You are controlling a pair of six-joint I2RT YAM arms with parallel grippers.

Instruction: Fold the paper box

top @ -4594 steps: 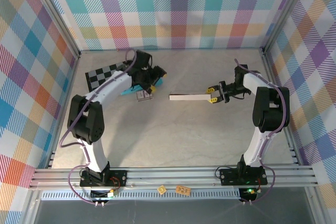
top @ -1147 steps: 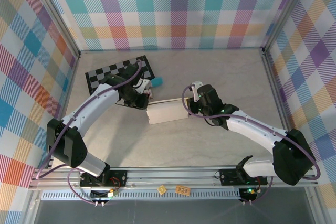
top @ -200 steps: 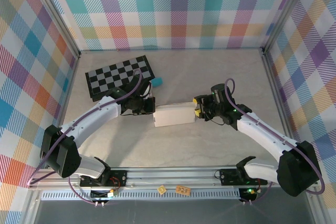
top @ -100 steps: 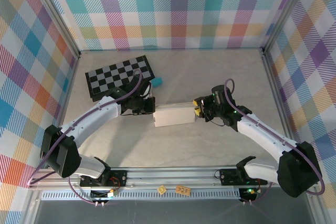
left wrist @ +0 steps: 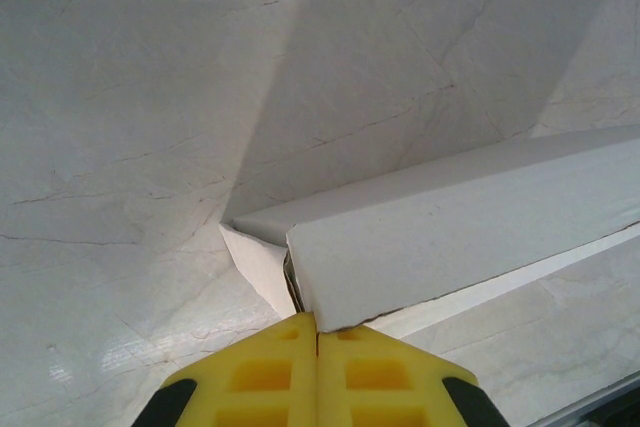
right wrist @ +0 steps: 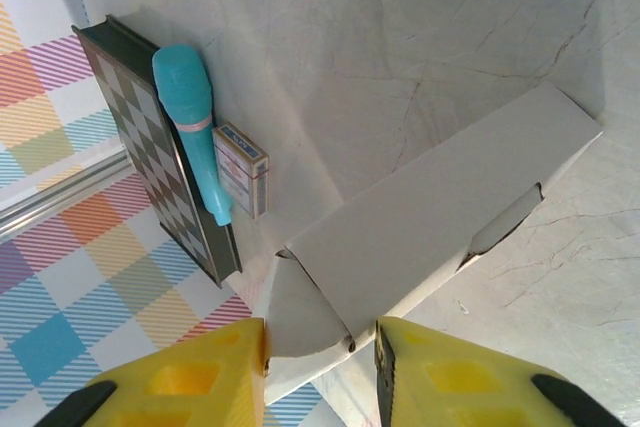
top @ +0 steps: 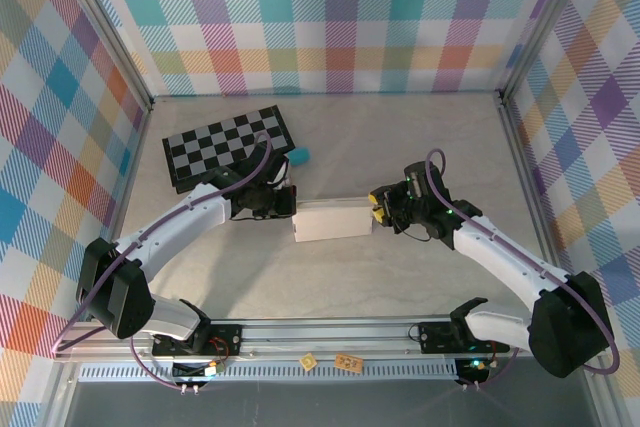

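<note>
This is a robotics lab test cell. Aluminium-profile rails (top: pixel 330 332) frame a marble-patterned tabletop (top: pixel 400 147) walled by colourful plaid panels (top: pixel 330 17). A left arm (top: pixel 180 222) and a right arm (top: pixel 500 252) are bolted at its near edge.

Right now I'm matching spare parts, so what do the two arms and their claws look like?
The left arm and right arm have white shells, black joints, purple cables. The left claw and right claw have yellow fingers with rectangular recesses.

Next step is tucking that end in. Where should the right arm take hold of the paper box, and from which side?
Pinch the rounded end flap of the paper box, coming in along its length from its right end. That flap is thin card lying between the right gripper's open jaws; the body looks too wide.
</note>
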